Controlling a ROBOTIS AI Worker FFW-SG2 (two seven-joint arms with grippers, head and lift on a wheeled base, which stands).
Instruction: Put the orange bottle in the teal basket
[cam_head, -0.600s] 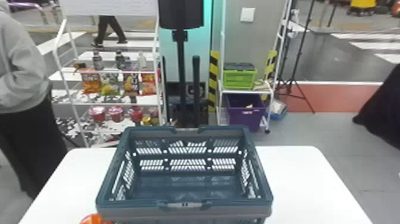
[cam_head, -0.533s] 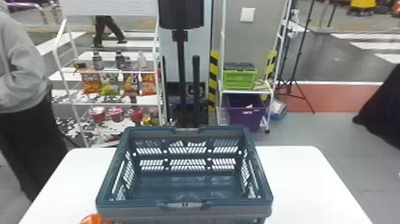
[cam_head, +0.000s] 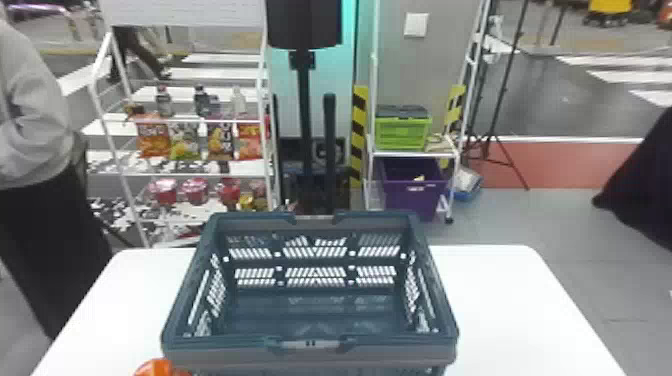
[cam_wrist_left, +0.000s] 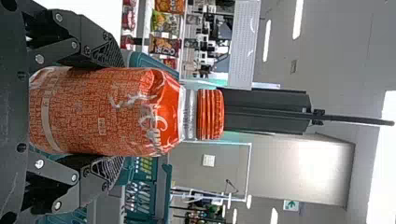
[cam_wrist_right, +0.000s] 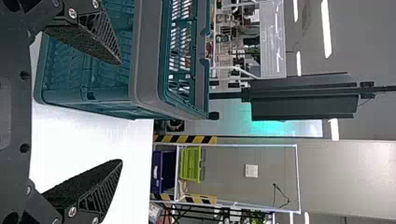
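Note:
The teal basket (cam_head: 310, 345) stands on the white table, its inside bare in the head view. At that view's bottom edge, by the basket's near left corner, the cap of the orange bottle (cam_head: 159, 368) shows. In the left wrist view my left gripper (cam_wrist_left: 109, 112) has one finger on each side of the orange bottle (cam_wrist_left: 102, 112) and is shut on its body; the bottle is upright in the room. My right gripper (cam_wrist_right: 120, 112) is open with nothing between its fingers, close to the basket (cam_wrist_right: 112, 100) in the right wrist view.
The white table (cam_head: 510, 310) extends on both sides of the basket. Behind it stand a snack shelf (cam_head: 200, 175), a black post (cam_head: 305, 125) and a rack with a green crate (cam_head: 401, 134) above a purple bin (cam_head: 414, 192).

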